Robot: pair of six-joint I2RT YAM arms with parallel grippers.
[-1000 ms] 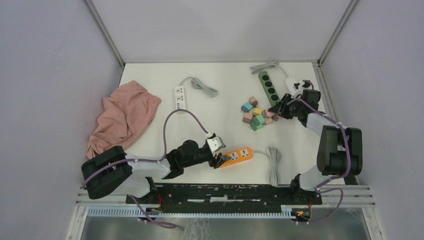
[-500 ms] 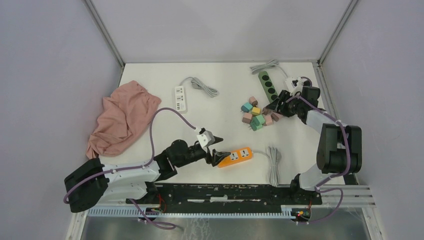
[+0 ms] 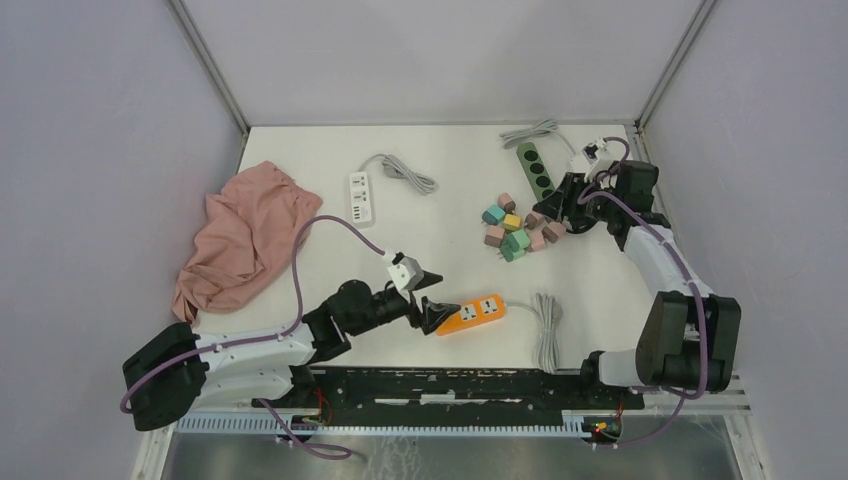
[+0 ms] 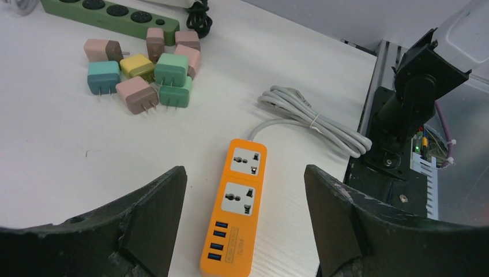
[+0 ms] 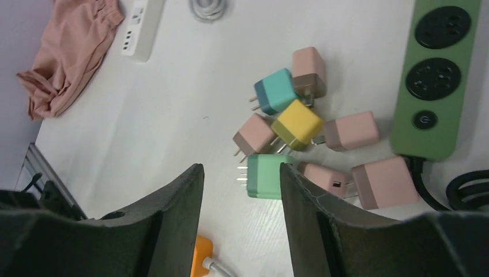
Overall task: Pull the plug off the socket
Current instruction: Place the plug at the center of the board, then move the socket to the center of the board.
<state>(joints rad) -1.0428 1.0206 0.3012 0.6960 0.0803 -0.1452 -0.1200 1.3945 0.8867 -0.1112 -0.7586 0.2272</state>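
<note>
Orange power strip (image 4: 237,206) on the surface (image 3: 400,250), sockets bare; loose plugs (image 5: 288,124) heaped by a green strip (image 5: 438,75). Left fingers (image 4: 144,222) spread wide, right fingers (image 5: 167,222) parted over the heap, both empty. Seems past the pull: next, draw back.

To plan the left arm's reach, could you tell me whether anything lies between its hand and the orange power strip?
Nothing visible does. The open left hand hangs just short of the orange power strip, with only bare table between; the loose plugs lie well beyond it.
</note>
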